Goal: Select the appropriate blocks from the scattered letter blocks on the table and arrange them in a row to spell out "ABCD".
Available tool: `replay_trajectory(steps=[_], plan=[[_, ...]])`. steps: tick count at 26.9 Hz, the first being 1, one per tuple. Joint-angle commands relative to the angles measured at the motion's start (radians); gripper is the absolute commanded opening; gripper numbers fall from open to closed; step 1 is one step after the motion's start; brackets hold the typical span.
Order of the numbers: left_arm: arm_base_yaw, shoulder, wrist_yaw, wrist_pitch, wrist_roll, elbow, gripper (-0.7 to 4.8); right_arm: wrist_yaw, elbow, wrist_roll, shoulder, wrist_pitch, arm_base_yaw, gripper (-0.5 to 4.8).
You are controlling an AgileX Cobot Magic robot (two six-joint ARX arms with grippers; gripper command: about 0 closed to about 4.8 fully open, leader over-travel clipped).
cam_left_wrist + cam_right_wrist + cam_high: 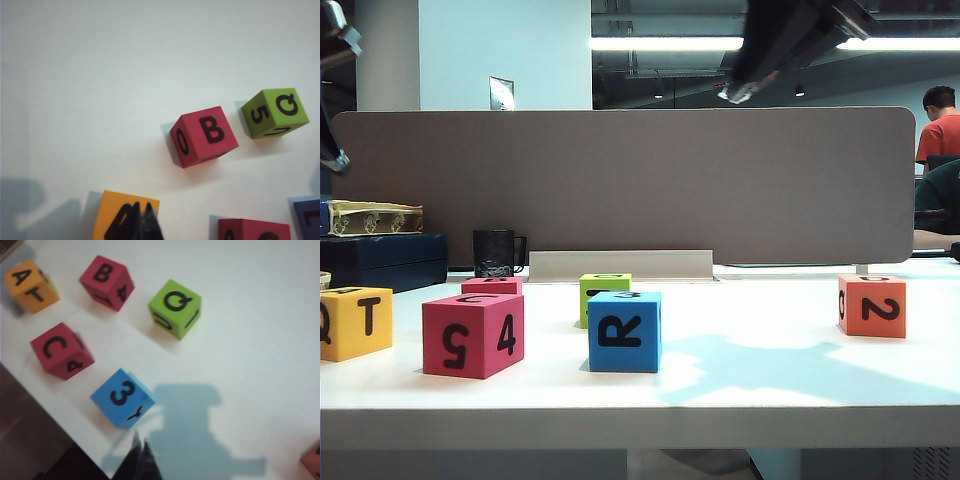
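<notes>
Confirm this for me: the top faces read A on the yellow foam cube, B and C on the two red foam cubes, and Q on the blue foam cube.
Not quite: the Q tops the lime-green foam cube, as the right wrist view shows. The blue foam cube shows a 3 on top. The yellow foam cube does read A, and the two red foam cubes read B and C.

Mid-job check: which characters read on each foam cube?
Yellow foam cube: "A", "T"; "Q", "T" in front.
Rear red foam cube: "B", "4".
Front red foam cube: "5", "4"; "C" on top.
Lime-green foam cube: "Q", "5".
Blue foam cube: "R"; "3" on top.
Orange foam cube: "2".
</notes>
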Motion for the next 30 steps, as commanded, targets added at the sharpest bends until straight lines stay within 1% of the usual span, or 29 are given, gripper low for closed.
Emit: replay_trajectory(steps=[1,3,5,7,11,14,16,17,18,21,24,27,30], plan=[[-0.034,0.033,0.0,0.011,0.005,0.028,-0.05,0.005,0.031,-0.008,0.008,-0.019,0.018,-0.03],[-0.054,0.058,-0.002,0.011,0.014,0.045,-0.05,0.005,0.044,-0.008,0.01,-0.024,0.025,-0.03],[-0.08,0.095,-0.017,0.01,0.042,0.069,-0.05,0.006,0.06,-0.009,0.012,-0.038,0.05,-0.03],[-0.095,0.13,-0.031,0.011,0.045,0.09,-0.05,0.005,0.071,-0.009,0.013,-0.057,0.052,-0.02],[-0.1,0.201,-0.032,0.01,0.045,0.125,-0.04,0.008,0.076,-0.009,0.019,-0.077,0.077,-0.03],[-0.108,0.235,-0.021,0.011,0.04,0.141,-0.04,0.039,0.076,-0.009,0.02,-0.111,0.08,-0.02],[-0.117,0.253,-0.022,0.013,0.031,0.151,-0.04,0.05,0.076,-0.009,0.02,-0.124,0.08,-0.02],[-0.119,0.274,-0.021,0.021,0.014,0.161,-0.01,0.05,0.076,-0.009,0.02,-0.128,0.08,-0.02],[-0.136,0.292,-0.013,0.047,-0.01,0.162,0.3,0.051,0.076,-0.009,0.02,-0.128,0.079,-0.02],[-0.162,0.323,-0.009,0.085,-0.03,0.162,0.96,0.05,0.076,-0.009,0.02,-0.128,0.079,-0.02],[-0.188,0.349,-0.025,0.113,-0.03,0.162,0.99,0.049,0.076,-0.009,0.02,-0.13,0.08,-0.02],[-0.198,0.353,-0.05,0.097,-0.03,0.162,1.05,0.05,0.076,-0.008,0.02,-0.15,0.08,-0.02],[-0.198,0.353,-0.053,0.088,-0.022,0.162,1.56,0.051,0.076,-0.009,0.02,-0.179,0.079,-0.02]])
